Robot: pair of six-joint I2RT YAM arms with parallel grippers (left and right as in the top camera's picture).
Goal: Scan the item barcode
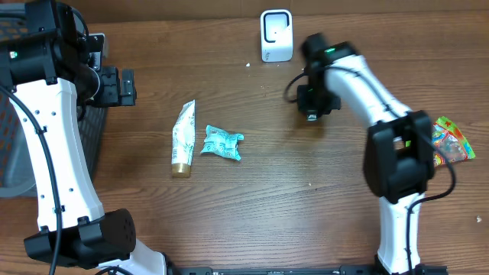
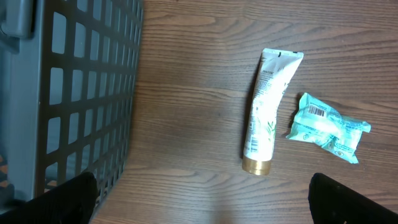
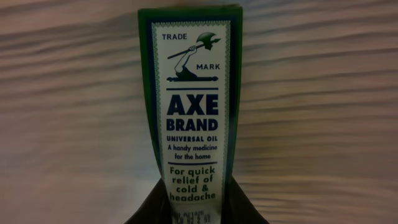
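Overhead and wrist views of the scanning station. The right gripper (image 1: 311, 105) is pinching a narrow green-edged carton (image 3: 193, 106) by its lower end, its two dark fingers (image 3: 151, 206) pressing against the carton's sides. It is holding the carton above the table, just right of the white scanner (image 1: 276, 34) and a little nearer the robot.

The carton's white front panel is facing the right wrist camera and is showing a drawn arm wielding an axe between the words "TRADE" and "MARK". Below this it is reading "AXE BRAND", "UNIVERSAL OIL", "A handy medicine for the home" and "For quick relief of cold & headache". A line of print at the panel's bottom edge is being cut off by the frame.

The left gripper (image 1: 120, 86) is hanging with its jaws spread wide and gripping nothing, far left of the scanner, beside a grey lattice basket (image 2: 74, 93).

A white tube with a gold cap (image 2: 267, 112) and a crumpled teal packet (image 2: 326, 127) bearing a barcode are lying side by side on the table, left of the scanner and nearer the robot; the tube's lettering is too small to read. A multicoloured packet (image 1: 451, 141) is lying far right of the scanner.

The table (image 1: 306, 206) is showing dark brown wood grain.
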